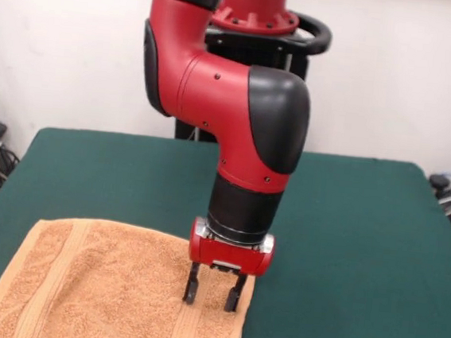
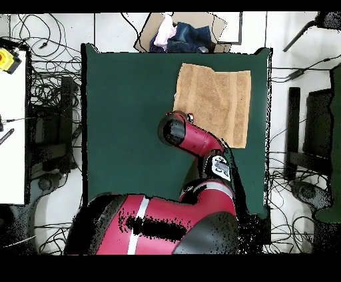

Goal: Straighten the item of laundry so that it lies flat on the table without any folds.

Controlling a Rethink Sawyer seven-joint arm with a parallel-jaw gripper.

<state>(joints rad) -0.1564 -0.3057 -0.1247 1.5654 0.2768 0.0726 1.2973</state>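
The orange-tan towel (image 1: 110,286) lay spread flat at a corner of the green desk (image 1: 347,229). The pincer (image 1: 213,294) stood parted over its edge, tips on the cloth, gripping nothing.

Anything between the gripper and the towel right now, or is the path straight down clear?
Nothing visible is in the way. The gripper hangs directly over the towel near its band, fingers open and pointing down at the cloth. Only bare green table lies beside it.
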